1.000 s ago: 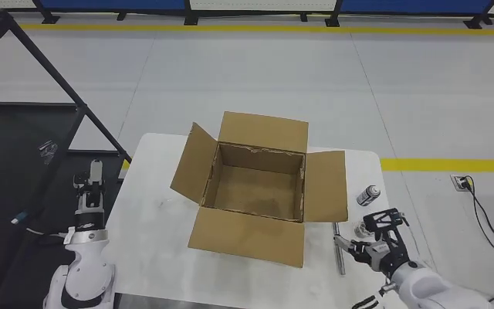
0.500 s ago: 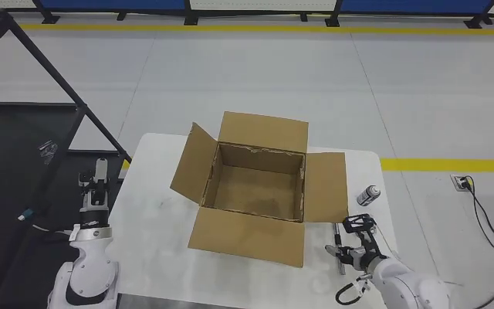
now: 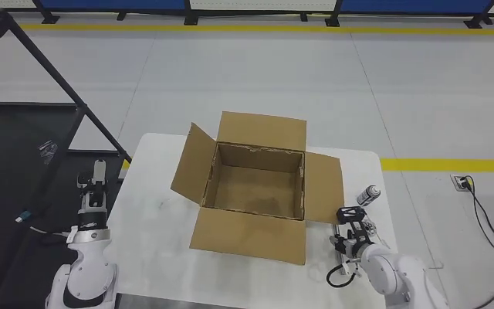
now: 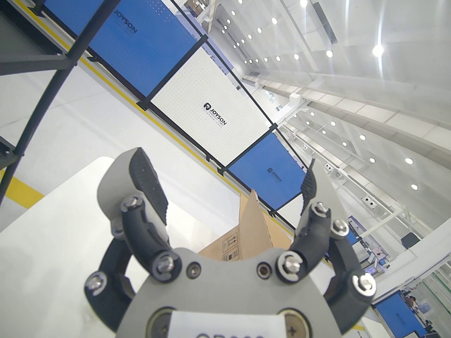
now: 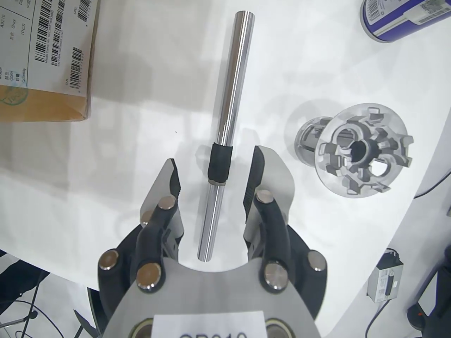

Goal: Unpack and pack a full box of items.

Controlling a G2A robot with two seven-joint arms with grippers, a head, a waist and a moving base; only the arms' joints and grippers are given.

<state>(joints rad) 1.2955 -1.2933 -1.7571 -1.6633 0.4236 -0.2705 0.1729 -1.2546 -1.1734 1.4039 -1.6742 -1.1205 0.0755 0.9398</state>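
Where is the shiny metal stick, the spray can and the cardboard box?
metal stick [image 5: 230,86]: right wrist view, its bare shiny shaft.
spray can [image 5: 405,5]: right wrist view, its labelled side.
cardboard box [image 3: 247,235]: top view, its front wall.

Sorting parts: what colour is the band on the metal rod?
The band is black; clearest in the right wrist view.

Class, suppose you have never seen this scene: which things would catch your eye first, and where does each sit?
The open cardboard box, flaps spread and floor bare, stands in the middle of the white table. Beside it the right gripper hangs open astride a shiny metal rod lying flat, with a toothed metal hub and a spray can close by.
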